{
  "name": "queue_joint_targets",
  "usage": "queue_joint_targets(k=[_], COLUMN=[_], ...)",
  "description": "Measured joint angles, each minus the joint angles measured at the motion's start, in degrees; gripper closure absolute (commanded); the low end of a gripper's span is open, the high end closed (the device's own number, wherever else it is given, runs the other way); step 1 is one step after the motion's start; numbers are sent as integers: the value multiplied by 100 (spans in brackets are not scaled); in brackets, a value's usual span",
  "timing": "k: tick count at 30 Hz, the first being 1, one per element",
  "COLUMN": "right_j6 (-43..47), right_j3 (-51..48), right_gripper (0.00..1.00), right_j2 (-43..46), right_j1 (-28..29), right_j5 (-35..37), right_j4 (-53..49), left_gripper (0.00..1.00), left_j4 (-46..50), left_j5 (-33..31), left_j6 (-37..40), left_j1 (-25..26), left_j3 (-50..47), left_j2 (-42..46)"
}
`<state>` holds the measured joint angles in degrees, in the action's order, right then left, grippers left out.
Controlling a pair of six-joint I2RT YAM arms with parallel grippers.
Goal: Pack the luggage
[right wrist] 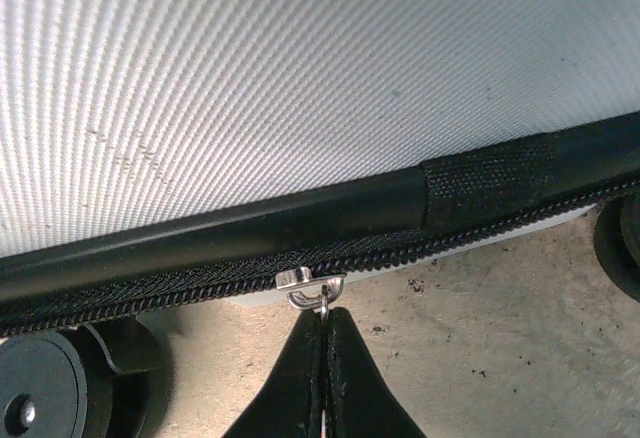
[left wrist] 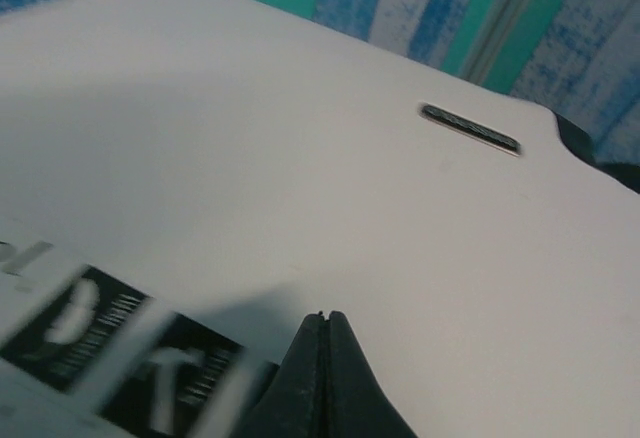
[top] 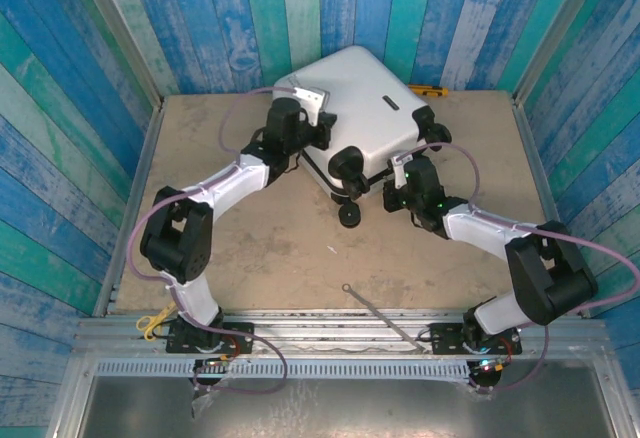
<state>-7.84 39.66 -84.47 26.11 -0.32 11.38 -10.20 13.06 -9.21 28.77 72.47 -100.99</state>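
Plank walls (top: 70, 78) striped blue, teal and white enclose a scuffed tan tabletop (top: 280, 258), with a metal frame (top: 330, 330) along its near edge

Bright, even light is falling from above in the top view. It is washing the white suitcase (top: 365, 108) nearly flat and casting only soft, faint shadows onto the bench (top: 280, 248). In the left wrist view the near label (left wrist: 110, 343) is smearing into blur, while the small badge (left wrist: 470, 128) farther off is showing sharper. A grey shadow is lying across the shell's lower middle. In the right wrist view the zipper (right wrist: 200, 283) and the shell's weave are showing crisply, and the wheel (right wrist: 45, 398) is sitting in plain light.
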Motion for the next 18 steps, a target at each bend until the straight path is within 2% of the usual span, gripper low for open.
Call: queue_joint_targets(k=[4, 9, 13, 15, 18], right_j6=[131, 297, 619, 953, 1650], right_j3=[-24, -26, -22, 157, 953], right_gripper=[99, 99, 99, 100, 100], right_j2=[0, 0, 15, 2, -181], right_j1=[-92, -179, -321, -409, -485], right_j5=[-214, -446, -922, -1231, -1429], right_j4=[28, 59, 70, -225, -1335], left_gripper=[100, 100, 100, 100, 100], left_j4=[142, 323, 597, 664, 656], left_j5=[153, 339, 326, 319, 319], left_j6=[-33, -125, -92, -87, -92], left_j1=[282, 348, 463, 546, 619], left_j3=[11, 96, 214, 234, 219], left_j2=[39, 33, 26, 26, 35])
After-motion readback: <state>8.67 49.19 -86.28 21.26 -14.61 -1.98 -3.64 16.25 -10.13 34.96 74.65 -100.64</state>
